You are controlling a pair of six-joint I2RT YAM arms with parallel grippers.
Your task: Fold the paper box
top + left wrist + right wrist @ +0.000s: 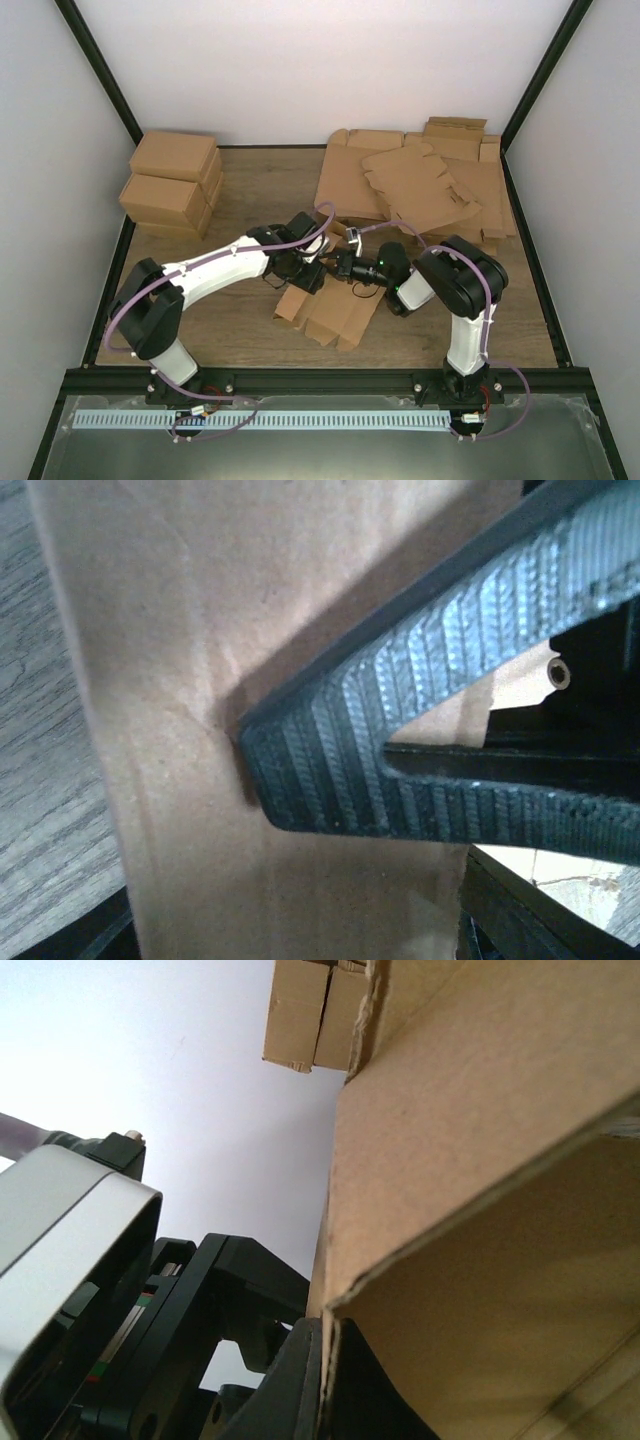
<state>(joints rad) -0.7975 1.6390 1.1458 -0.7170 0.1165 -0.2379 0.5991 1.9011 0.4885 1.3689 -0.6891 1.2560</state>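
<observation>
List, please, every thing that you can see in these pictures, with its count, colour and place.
box: one, brown, partly folded, middle of the table
blanks: a pile, count unclear, brown, back right
cartons: about four, brown, stacked back left
table: one, brown wood, under everything
walls: white, around the table
frame: black, near edge and corners
cables: purple, one along each arm
arms: two, white and black, reaching from the near edge to the box
left gripper: one, black, open, a finger against a box panel
right gripper: one, black, shut on a box wall
</observation>
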